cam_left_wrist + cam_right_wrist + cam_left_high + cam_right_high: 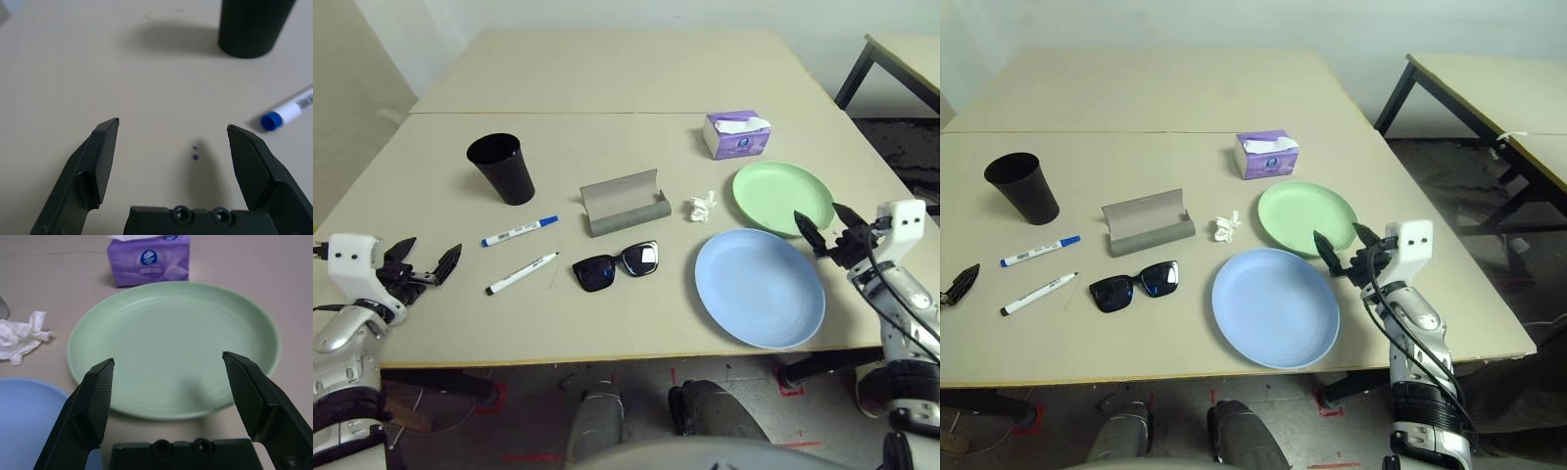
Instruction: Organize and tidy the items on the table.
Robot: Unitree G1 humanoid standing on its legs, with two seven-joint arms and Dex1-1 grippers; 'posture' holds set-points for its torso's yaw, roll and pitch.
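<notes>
A pale beige table [607, 78] is stretching out ahead of me, a thin seam crossing it beyond the objects, with a white wall running behind it. Off to my right a second table on dark legs [1489, 88] is standing over a darker floor.

Little writing is reaching me: the purple tissue box [736, 134] is showing a round blue logo with white lettering too small for me to read, and the blue-capped marker [519, 231] is carrying a printed label and barcode I cannot make out.

My left gripper [429, 264] is hovering near the table's left edge, its jaws standing wide apart with nothing between them, the black cup [501, 167] and the blue-capped marker lying ahead of it. The black-capped marker [522, 274] is lying just nearer me, roughly parallel to the other.

My right gripper [1349, 246] is hanging at the right side, jaws spread wide and empty, facing the green plate [171, 347]. The light-blue plate [759, 287] is sitting beside the green one, closer to me. The crumpled white tissue [701, 206] is resting between the green plate and the grey glasses case [625, 203], which is lying open. The black sunglasses [616, 265] are lying just in front of the case, lenses up.
</notes>
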